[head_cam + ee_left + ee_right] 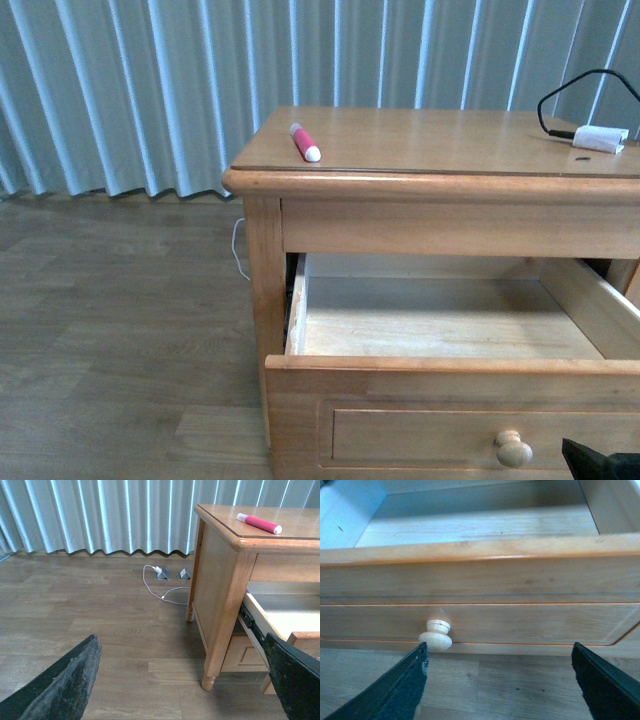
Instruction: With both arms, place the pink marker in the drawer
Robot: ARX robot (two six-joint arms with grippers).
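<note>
The pink marker lies on the nightstand top near its front left corner, white cap toward the front. The drawer stands pulled out, nothing inside it, and its round knob faces forward. My right gripper is open just in front of the drawer's panel, its left finger close beside the knob without holding it; a tip of it shows at the bottom right of the front view. My left gripper is open, high over the floor to the left of the nightstand, away from the marker.
A white adapter with a black cable sits at the back right of the nightstand top. A white charger and cord lie on the wooden floor by the curtain. The nightstand's front leg stands well ahead of and below my left gripper.
</note>
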